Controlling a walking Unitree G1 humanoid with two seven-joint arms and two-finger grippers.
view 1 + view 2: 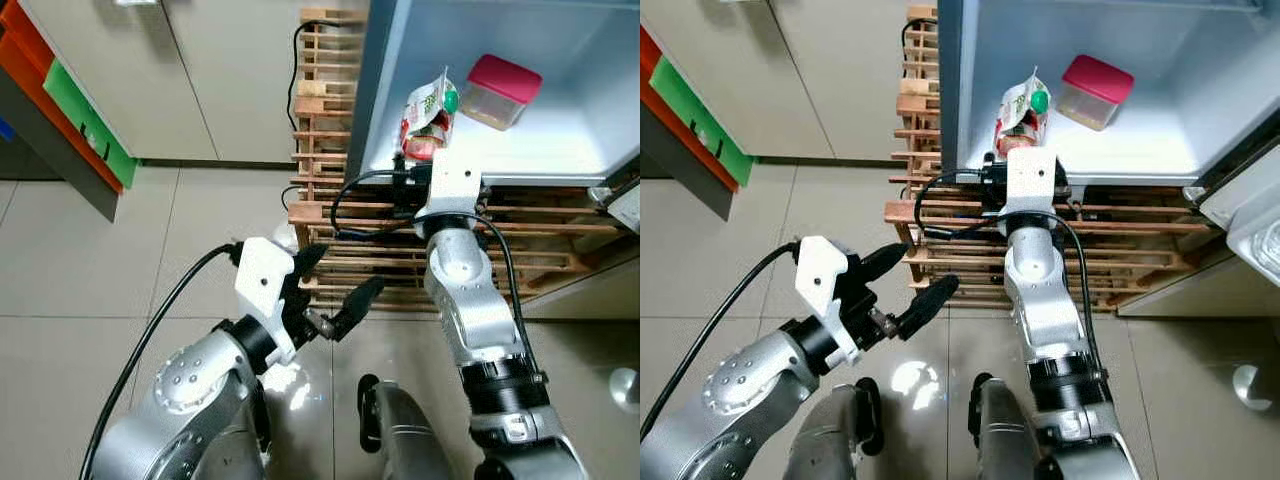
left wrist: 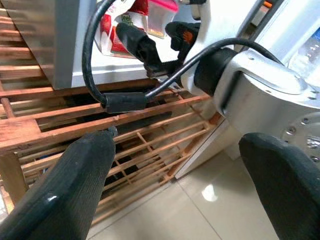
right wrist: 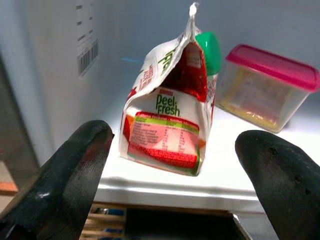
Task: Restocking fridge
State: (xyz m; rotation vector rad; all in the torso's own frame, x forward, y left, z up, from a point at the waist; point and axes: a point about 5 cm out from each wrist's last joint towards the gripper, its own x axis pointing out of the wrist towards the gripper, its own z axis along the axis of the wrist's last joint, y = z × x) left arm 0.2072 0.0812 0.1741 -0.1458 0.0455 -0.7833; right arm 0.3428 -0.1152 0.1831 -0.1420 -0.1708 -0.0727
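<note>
A red and white juice carton (image 1: pixel 428 120) with a green cap (image 3: pixel 209 50) stands upright on the white fridge floor (image 1: pixel 540 140), near its front edge. My right gripper (image 3: pixel 175 165) is open just in front of the carton, one finger on each side, not touching it. The right arm (image 1: pixel 470 300) reaches up to the fridge's front lip. Low over the tiled floor, my left gripper (image 1: pixel 335 290) is open and holds nothing, and its fingers (image 2: pixel 75 185) point toward the wooden pallet.
A clear container with a pink lid (image 1: pixel 503 90) sits behind the carton, further to the right. The fridge rests on a wooden pallet (image 1: pixel 330 200). Cream cabinet doors (image 1: pixel 190 70) stand at the left. The fridge door edge (image 1: pixel 625 200) is at the far right.
</note>
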